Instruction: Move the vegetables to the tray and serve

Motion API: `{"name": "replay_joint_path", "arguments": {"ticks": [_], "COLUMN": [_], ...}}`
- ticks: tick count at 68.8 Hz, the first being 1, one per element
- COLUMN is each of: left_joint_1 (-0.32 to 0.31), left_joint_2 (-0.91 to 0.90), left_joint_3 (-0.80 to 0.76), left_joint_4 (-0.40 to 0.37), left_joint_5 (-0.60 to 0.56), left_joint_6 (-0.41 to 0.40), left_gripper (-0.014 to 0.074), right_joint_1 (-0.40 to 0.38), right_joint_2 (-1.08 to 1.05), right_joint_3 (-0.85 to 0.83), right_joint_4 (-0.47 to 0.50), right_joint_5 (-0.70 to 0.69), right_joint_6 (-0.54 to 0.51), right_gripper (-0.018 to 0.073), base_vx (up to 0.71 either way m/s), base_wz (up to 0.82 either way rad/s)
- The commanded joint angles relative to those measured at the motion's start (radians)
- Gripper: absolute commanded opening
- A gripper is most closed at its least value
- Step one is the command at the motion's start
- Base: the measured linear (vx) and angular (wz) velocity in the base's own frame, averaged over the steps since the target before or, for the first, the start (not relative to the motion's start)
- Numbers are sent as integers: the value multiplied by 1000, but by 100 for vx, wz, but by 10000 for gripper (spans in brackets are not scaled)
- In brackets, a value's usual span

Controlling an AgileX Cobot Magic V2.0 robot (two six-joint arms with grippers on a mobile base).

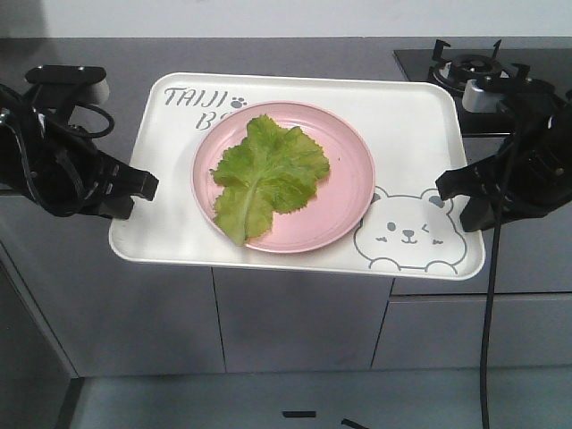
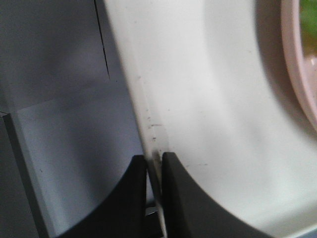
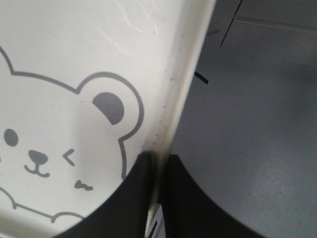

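The cream-white tray (image 1: pixel 420 116) with the grey bear drawing is held in the air in front of the grey counter. On it rests a round pink plate (image 1: pixel 344 192) carrying the vegetables, one frilly green lettuce leaf (image 1: pixel 268 174). My left gripper (image 1: pixel 147 185) is shut on the tray's left rim (image 2: pixel 148 124). Its black fingers (image 2: pixel 176 198) pinch that edge. My right gripper (image 1: pixel 445 188) is shut on the tray's right rim (image 3: pixel 185 89), beside the bear's ear. A sliver of the pink plate (image 2: pixel 297 74) shows in the left wrist view.
A gas hob (image 1: pixel 478 71) sits on the counter (image 1: pixel 295 55) at the back right. Grey cabinet fronts (image 1: pixel 295 313) stand below the tray, with floor (image 1: pixel 268 398) beneath. A black cable (image 1: pixel 487 340) hangs down from the right arm.
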Motion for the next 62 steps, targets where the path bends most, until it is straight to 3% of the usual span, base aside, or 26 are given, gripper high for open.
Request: {"name": "replay_joint_path", "arguments": {"ticks": [1, 62], "left_joint_1": [-21, -21], "left_joint_2": [-38, -38], "left_joint_3": [-30, -30], "left_joint_4": [-88, -88], "left_joint_5": [-73, -73], "left_joint_6": [19, 19], "left_gripper": [-6, -6], "right_joint_1": [11, 11], "right_joint_2": [-43, -43], "right_joint_3": [-28, -28], "right_joint_4": [85, 85], "right_joint_5": [-39, -39], "right_joint_6": [-44, -44], "right_gripper": [-6, -6], "base_vx": [6, 8], "base_wz": [-9, -5]}}
